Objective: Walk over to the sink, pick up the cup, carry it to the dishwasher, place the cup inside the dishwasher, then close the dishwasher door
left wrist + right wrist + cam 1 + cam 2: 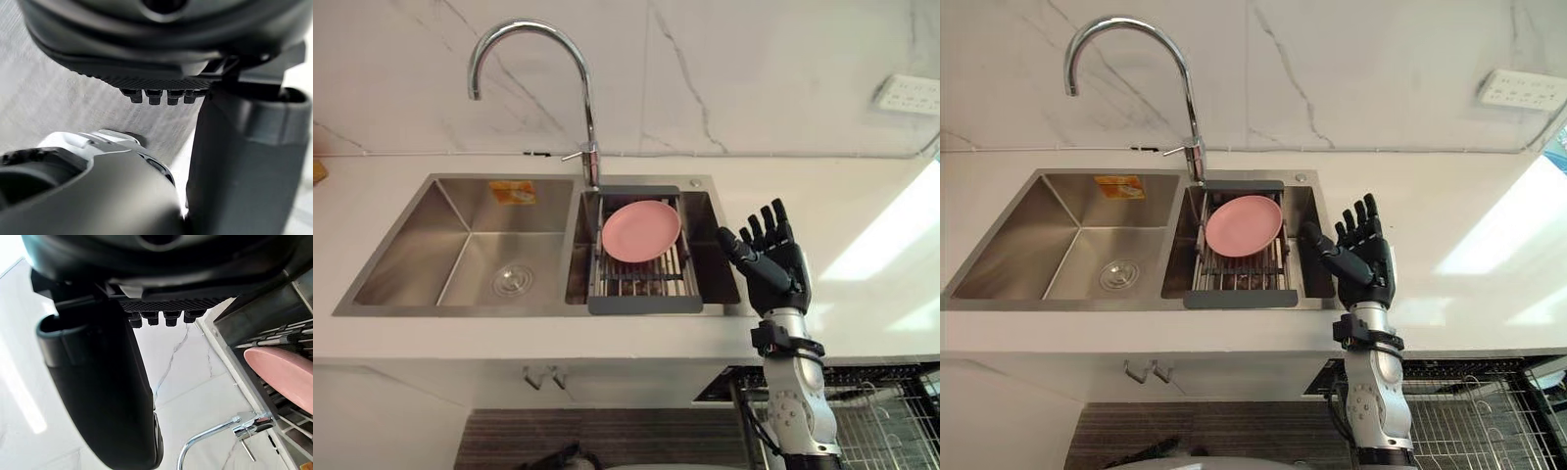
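Hanging over grey floor, the left hand in its wrist view has straight, released fingers and nothing in it.

Just to the left of the right hand is the steel sink. The big basin on its far side has an orange sticker on its back wall and a round drain in its floor. The chrome faucet rises behind the divider, up and left of the hand, with its spout arching over the big basin.

Just left of the hand is the smaller basin, with a grey drying rack set across it. A pink plate lies tilted on the rack bars, leaning toward the faucet side. The right wrist view shows the plate edge and the faucet past the hand's thumb.

The right hand is raised with its palm toward the sink, fingers straight and spread, thumb out toward the rack. It is released and grasps nothing. It is apart from the plate, and in the head views the thumb overlaps the sink's right rim.

Behind and right of the hand is white counter. Below the hand, by the forearm, is a wire dishwasher rack. A wall outlet sits up and right of the hand.

Cup: cannot tell where it is.
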Motion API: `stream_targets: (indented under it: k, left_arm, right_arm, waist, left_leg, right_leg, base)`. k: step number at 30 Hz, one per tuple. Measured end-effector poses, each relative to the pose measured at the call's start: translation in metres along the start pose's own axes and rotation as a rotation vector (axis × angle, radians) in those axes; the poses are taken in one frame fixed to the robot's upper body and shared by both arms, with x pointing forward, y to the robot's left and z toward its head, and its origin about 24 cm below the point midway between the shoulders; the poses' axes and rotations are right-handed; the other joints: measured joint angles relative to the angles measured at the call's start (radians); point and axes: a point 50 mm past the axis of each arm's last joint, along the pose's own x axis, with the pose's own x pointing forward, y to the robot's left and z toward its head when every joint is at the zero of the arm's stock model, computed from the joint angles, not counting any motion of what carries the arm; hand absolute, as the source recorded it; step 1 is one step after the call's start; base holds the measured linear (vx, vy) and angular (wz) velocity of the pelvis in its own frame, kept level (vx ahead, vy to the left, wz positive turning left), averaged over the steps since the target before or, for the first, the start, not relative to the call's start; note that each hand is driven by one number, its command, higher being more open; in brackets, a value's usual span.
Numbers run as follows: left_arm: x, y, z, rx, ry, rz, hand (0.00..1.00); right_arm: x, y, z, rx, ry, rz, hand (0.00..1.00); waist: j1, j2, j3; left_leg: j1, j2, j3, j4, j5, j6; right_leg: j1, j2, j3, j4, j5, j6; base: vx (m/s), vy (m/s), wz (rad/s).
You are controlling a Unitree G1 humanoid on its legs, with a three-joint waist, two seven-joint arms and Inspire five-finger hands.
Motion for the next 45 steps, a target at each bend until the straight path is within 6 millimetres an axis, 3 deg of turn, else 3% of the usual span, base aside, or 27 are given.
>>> stream_targets:
  k: [2,4,6,7,8,9,10,11,12,14,15,16,17,19,21,22,23,25,27,32,37,42,45]
  left_arm:
    - [0.0,-0.004,-0.004,-0.071,0.009,0.002,1.0]
    - [0.0,-0.002,-0.01,-0.115,0.029,0.01,1.0]
    - [0.0,0.003,-0.012,-0.133,0.028,0.024,1.0]
    - [-0.001,0.004,-0.014,-0.133,0.035,0.03,1.0]
    - [0.0,0.006,-0.018,-0.133,0.053,0.044,1.0]
    - [0.0,0.012,-0.015,-0.12,0.055,0.054,1.0]
    - [0.0,0.014,-0.011,-0.102,0.054,0.06,1.0]
    - [0.001,0.015,-0.005,-0.062,0.055,0.063,1.0]
    - [0.002,0.013,-0.004,-0.043,0.061,0.059,1.0]
    - [0.002,0.011,-0.005,-0.016,0.067,0.034,1.0]
    - [0.002,0.011,-0.006,-0.005,0.072,0.027,1.0]
    - [0.002,0.012,-0.006,0.021,0.079,0.024,1.0]
    - [0.002,0.012,-0.006,0.033,0.081,0.022,1.0]
    - [0.001,0.012,-0.007,0.066,0.092,0.019,1.0]
    - [0.001,0.013,-0.006,0.075,0.103,0.02,1.0]
    - [0.001,0.015,-0.006,0.082,0.114,0.026,1.0]
    - [0.001,0.015,-0.004,0.082,0.11,0.023,1.0]
    - [0.001,0.01,-0.007,0.082,0.118,0.011,1.0]
    - [0.001,0.01,-0.005,0.084,0.112,0.009,1.0]
    - [0.001,0.01,-0.004,0.117,0.106,-0.008,1.0]
    - [0.002,0.011,-0.004,0.138,0.094,-0.005,1.0]
    - [0.002,0.012,-0.004,0.16,0.086,-0.001,1.0]
    - [0.001,0.014,-0.006,0.177,0.096,-0.011,1.0]
  right_arm:
    - [0.009,0.008,0.009,-0.014,-0.036,0.029,1.0]
    - [0.014,0.013,0.014,-0.004,-0.072,0.032,1.0]
    - [0.014,0.011,0.019,-0.002,-0.109,0.014,1.0]
    - [0.013,0.009,0.021,-0.005,-0.115,0.005,1.0]
    - [0.01,0.002,0.021,-0.006,-0.122,-0.028,1.0]
    - [0.004,-0.002,0.017,0.008,-0.109,-0.076,1.0]
    - [0.002,-0.003,0.015,0.018,-0.103,-0.089,1.0]
    - [-0.002,-0.005,0.013,0.03,-0.097,-0.116,1.0]
    - [-0.008,-0.009,0.01,0.035,-0.083,-0.154,1.0]
    - [-0.013,-0.013,0.007,0.045,-0.071,-0.194,1.0]
    - [-0.014,-0.013,0.006,0.049,-0.069,-0.203,1.0]
    - [-0.014,-0.014,0.006,0.049,-0.069,-0.209,1.0]
    - [-0.014,-0.014,0.006,0.05,-0.069,-0.21,1.0]
    - [-0.013,-0.012,0.005,0.053,-0.069,-0.204,1.0]
    - [-0.011,-0.008,0.006,0.06,-0.078,-0.186,1.0]
    - [-0.01,-0.004,0.009,0.06,-0.089,-0.169,1.0]
    - [-0.01,-0.004,0.01,0.054,-0.092,-0.164,1.0]
    - [-0.01,-0.008,0.011,0.04,-0.092,-0.174,1.0]
    - [-0.011,-0.012,0.013,0.033,-0.097,-0.191,1.0]
    - [-0.012,-0.026,0.026,0.012,-0.151,-0.215,1.0]
    - [-0.01,-0.026,0.031,-0.046,-0.148,-0.108,1.0]
    - [-0.003,-0.025,0.039,-0.36,-0.064,0.07,1.0]
    - [0.004,-0.026,0.044,-0.664,0.025,0.21,1.0]
  waist:
    - [0.013,0.012,0.011]
    - [0.014,0.016,0.011]
    - [-0.001,0.016,0.011]
    - [-0.009,0.019,0.009]
    - [-0.016,0.005,0.009]
    - [-0.016,-0.026,-0.009]
    - [-0.022,-0.042,-0.015]
    - [-0.037,-0.057,-0.011]
    - [-0.037,-0.055,-0.013]
    - [-0.033,-0.046,-0.013]
    - [-0.032,-0.043,-0.011]
    - [-0.032,-0.041,-0.007]
    - [-0.033,-0.04,-0.004]
    - [-0.034,-0.032,0.0]
    - [-0.031,-0.035,-0.001]
    - [-0.029,-0.048,-0.009]
    - [-0.029,-0.06,-0.013]
    - [-0.027,-0.04,-0.011]
    - [-0.028,-0.041,-0.011]
    - [-0.029,-0.044,-0.013]
    - [-0.031,-0.045,-0.014]
    - [-0.033,-0.046,-0.022]
    - [-0.036,-0.048,-0.038]
  left_leg:
    - [-0.012,-0.002,-0.026,0.044,-0.008,-0.009]
    - [0.002,0.027,-0.035,0.03,-0.037,0.011]
    - [0.05,0.083,-0.04,-0.091,-0.024,-0.01]
    - [0.07,0.088,-0.038,-0.145,-0.012,-0.025]
    - [0.106,0.071,-0.024,-0.222,0.018,-0.077]
    - [0.12,0.014,0.006,-0.268,0.022,-0.056]
    - [0.111,-0.01,0.007,-0.271,0.021,-0.043]
    - [0.096,-0.039,0.003,-0.251,0.009,-0.019]
    - [0.095,-0.052,0.003,-0.241,-0.005,-0.002]
    - [0.113,-0.064,0.012,-0.257,-0.016,0.015]
    - [0.129,-0.066,0.017,-0.274,-0.017,0.024]
    - [0.161,-0.072,0.018,-0.306,-0.012,0.033]
    - [0.18,-0.068,0.017,-0.322,-0.008,0.039]
    - [0.237,-0.063,0.015,-0.364,-0.005,0.047]
    - [0.244,-0.062,0.018,-0.377,-0.005,0.047]
    - [0.231,-0.075,0.02,-0.378,-0.005,0.046]
    - [0.231,-0.085,0.018,-0.378,-0.006,0.044]
    - [0.23,-0.07,0.018,-0.378,-0.013,0.028]
    - [0.23,-0.05,0.017,-0.378,-0.017,0.014]
    - [0.247,-0.024,0.031,-0.396,-0.018,-0.007]
    - [0.274,-0.024,0.069,-0.424,-0.015,-0.011]
    - [0.289,-0.031,0.094,-0.443,-0.015,-0.011]
    - [0.296,-0.034,0.103,-0.454,-0.015,-0.011]
  right_leg:
    - [0.01,-0.014,0.011,-0.001,-0.004,-0.001]
    - [0.003,-0.03,0.027,0.001,-0.01,-0.003]
    - [0.001,-0.062,0.043,-0.001,-0.005,0.03]
    - [0.0,-0.071,0.044,-0.002,-0.005,0.046]
    - [0.003,-0.105,0.049,-0.004,-0.002,0.081]
    - [-0.011,-0.156,0.056,-0.006,0.003,0.087]
    - [-0.019,-0.179,0.056,-0.002,0.01,0.085]
    - [-0.032,-0.212,0.05,0.022,0.045,0.105]
    - [-0.057,-0.231,0.051,0.072,0.068,0.102]
    - [-0.119,-0.254,0.063,0.188,0.091,0.068]
    - [-0.154,-0.261,0.078,0.254,0.11,0.032]
    - [-0.191,-0.269,0.1,0.339,0.131,-0.044]
    - [-0.211,-0.27,0.122,0.385,0.125,-0.062]
    - [-0.247,-0.215,0.152,0.487,-0.012,-0.027]
    - [-0.262,-0.156,0.144,0.412,-0.047,-0.021]
    - [-0.272,-0.11,0.161,0.288,0.001,-0.027]
    - [-0.272,-0.107,0.149,0.266,0.009,-0.021]
    - [-0.223,-0.082,0.162,0.167,0.026,0.009]
    - [-0.192,-0.054,0.155,0.103,0.045,0.014]
    - [-0.15,-0.013,0.159,0.015,0.079,0.003]
    - [-0.144,-0.001,0.187,-0.015,0.094,0.005]
    - [-0.142,0.0,0.203,-0.036,0.107,0.012]
    - [-0.142,-0.001,0.207,-0.041,0.109,0.015]
  base:
    - [-0.03,0.101,-0.11]
    - [-0.01,0.127,-0.25]
    - [0.08,0.172,-0.14]
    - [0.14,0.282,-0.07]
    - [0.17,0.3,-0.15]
    - [0.19,0.295,-0.1]
    - [0.2,0.252,0.07]
    - [0.23,0.301,0.21]
    - [0.22,0.295,0.18]
    - [0.15,0.233,-0.08]
    - [0.13,0.227,-0.13]
    - [0.11,0.179,-0.07]
    - [0.14,0.156,0.05]
    - [0.13,0.074,0.09]
    - [0.1,0.006,0.01]
    - [0.09,-0.042,0.03]
    - [0.09,-0.073,0.01]
    - [0.07,-0.072,-0.05]
    - [0.04,-0.08,-0.06]
    - [0.01,-0.076,-0.11]
    - [0.01,-0.017,-0.19]
    - [-0.01,-0.006,-0.13]
    - [-0.02,-0.007,-0.07]
